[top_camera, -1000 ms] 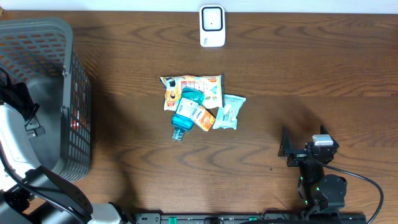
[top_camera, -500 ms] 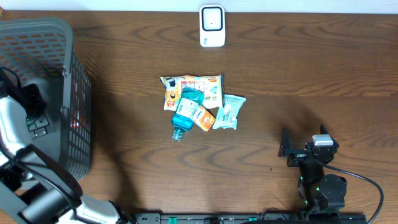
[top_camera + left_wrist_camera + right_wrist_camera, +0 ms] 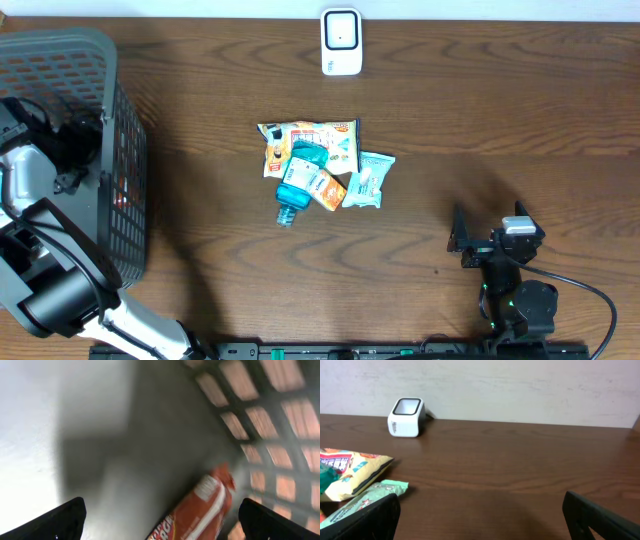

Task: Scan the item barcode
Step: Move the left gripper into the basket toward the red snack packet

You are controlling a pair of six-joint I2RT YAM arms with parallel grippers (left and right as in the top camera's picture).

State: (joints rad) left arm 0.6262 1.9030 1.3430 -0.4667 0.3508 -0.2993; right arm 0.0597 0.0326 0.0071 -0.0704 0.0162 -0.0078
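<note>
Hanging inside the grey basket [image 3: 60, 50] at the counter's [image 3: 500, 120] left edge, the left end effector [image 3: 162, 512] is released, its fingers spread wide over a red packet [image 3: 197, 507] lying on the basket floor. The right end effector [image 3: 458, 232] rests near the front right corner, also released and holding nothing. The items to scan lie heaped mid-counter: a blue bottle [image 3: 298, 178] on top of a printed snack bag [image 3: 320, 135], with an orange packet [image 3: 328, 190] touching the bottle and a teal pouch [image 3: 368, 180] just beside it. The white scanner [image 3: 341, 42] stands at the middle of the far edge, well apart from the heap. The bottle looks the stiffest and probably heaviest piece; being round, it may roll, so a grip across its body seems safest. The pouches are likely light, soft and slippery film, best pinched at a flat sealed edge. Where their barcodes are cannot be told.
</note>
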